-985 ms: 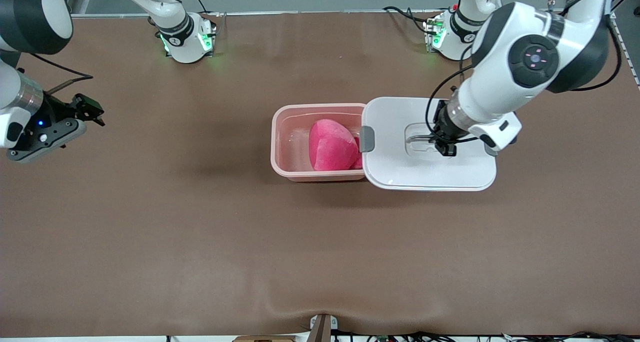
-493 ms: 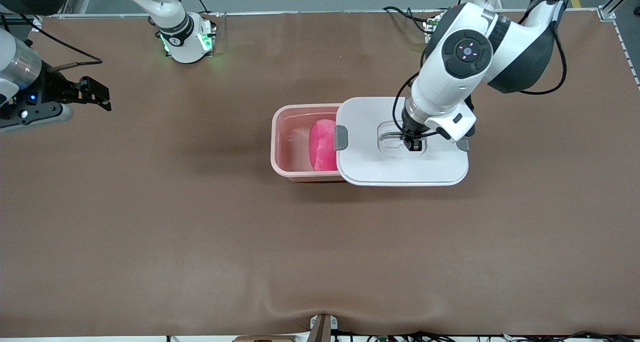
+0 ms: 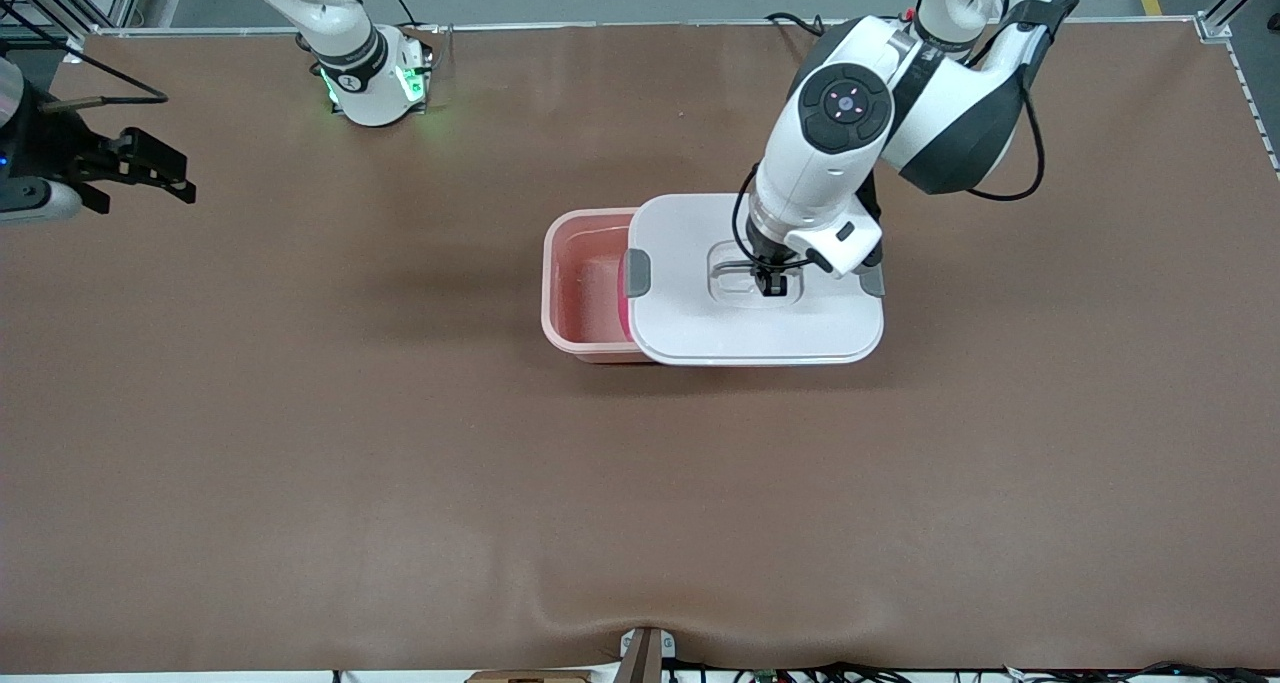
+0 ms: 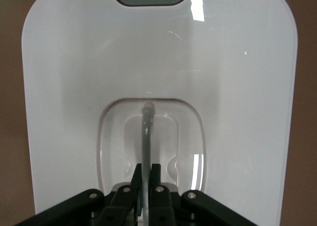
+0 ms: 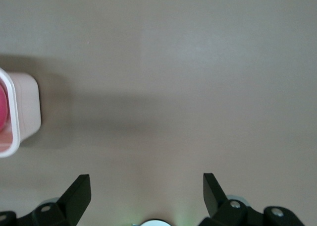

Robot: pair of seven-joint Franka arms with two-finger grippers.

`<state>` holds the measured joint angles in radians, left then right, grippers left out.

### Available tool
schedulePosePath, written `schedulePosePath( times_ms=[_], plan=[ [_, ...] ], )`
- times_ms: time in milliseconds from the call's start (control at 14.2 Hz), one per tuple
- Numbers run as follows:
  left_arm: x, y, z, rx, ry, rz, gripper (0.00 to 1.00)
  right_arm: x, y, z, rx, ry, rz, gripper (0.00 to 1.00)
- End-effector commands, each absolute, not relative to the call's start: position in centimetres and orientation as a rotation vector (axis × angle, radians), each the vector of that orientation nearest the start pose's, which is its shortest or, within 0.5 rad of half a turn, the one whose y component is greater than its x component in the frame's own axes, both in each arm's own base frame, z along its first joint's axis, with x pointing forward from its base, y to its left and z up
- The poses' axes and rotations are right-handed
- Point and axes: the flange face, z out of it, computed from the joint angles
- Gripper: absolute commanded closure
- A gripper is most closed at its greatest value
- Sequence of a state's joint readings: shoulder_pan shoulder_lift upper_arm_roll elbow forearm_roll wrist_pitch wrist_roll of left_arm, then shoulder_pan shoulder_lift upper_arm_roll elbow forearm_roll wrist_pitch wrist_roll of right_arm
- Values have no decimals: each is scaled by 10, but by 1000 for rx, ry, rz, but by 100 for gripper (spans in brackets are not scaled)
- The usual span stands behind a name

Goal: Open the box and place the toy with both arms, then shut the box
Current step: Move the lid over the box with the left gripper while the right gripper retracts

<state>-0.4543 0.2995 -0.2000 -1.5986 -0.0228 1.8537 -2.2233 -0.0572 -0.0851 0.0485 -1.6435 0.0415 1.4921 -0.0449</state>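
1. The left end effector (image 3: 773, 285) is clamped on the thin grey handle (image 4: 146, 137) that stands up from the recess in the middle of the white lid (image 3: 700, 318). Gripping at the centre probably keeps the lid level while it is carried.
2. The lid hangs over the pink box (image 3: 580, 303) and covers most of the opening. Only the strip at the 9 o'clock end, toward the right arm's end of the tabletop (image 3: 400, 463), is uncovered.
3. The lid's 3 o'clock edge overhangs the box, so it is not yet lined up with the rim. It looks level, but whether it touches the rim cannot be told.
4. The pink toy (image 3: 623, 293) sits inside the box, showing only as a sliver at the lid's 9 o'clock edge. In the right wrist view a little of it shows at the open end of the box.
5. One grey clip (image 3: 637, 272) sits at the lid's 9 o'clock edge and another at its 3 o'clock edge. Both appear unfastened, which suits a lid not yet seated.
6. The right end effector (image 3: 130, 168) waits with its fingers (image 5: 79, 196) spread apart and empty, over bare tabletop well away at the box's 9 o'clock. That leaves the box free for the lid.
7. By this layout the toy is placed and the closing step is under way. The lid likely needs to move toward 9 o'clock until its corners match the rim, then go down.
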Motion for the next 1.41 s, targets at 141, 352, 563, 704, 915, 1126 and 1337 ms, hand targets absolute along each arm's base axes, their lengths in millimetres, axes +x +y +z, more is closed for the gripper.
schedulePosePath(
  times_ms=[141,352,563,704,915,1126,1337],
  plan=[
    [507,-417,445,2200,2275,-101,100,519,-8,640,-3082,177,85,0],
    [499,-432,433,2184,2299,-78,100,522,-11,646,-3093,161,63,0],
    [495,-446,424,2156,2305,-83,100,527,-14,639,-3090,162,75,0],
    [492,-458,417,2148,2301,-86,100,542,-16,632,-3085,168,82,0],
    [490,-476,408,2134,2315,-84,100,563,-19,633,-3068,179,75,0],
    [485,-486,398,2146,2315,-69,100,565,-21,631,-3073,187,84,0],
    [478,-498,388,2164,2287,-69,100,564,-29,632,-3072,208,78,0]
  ],
)
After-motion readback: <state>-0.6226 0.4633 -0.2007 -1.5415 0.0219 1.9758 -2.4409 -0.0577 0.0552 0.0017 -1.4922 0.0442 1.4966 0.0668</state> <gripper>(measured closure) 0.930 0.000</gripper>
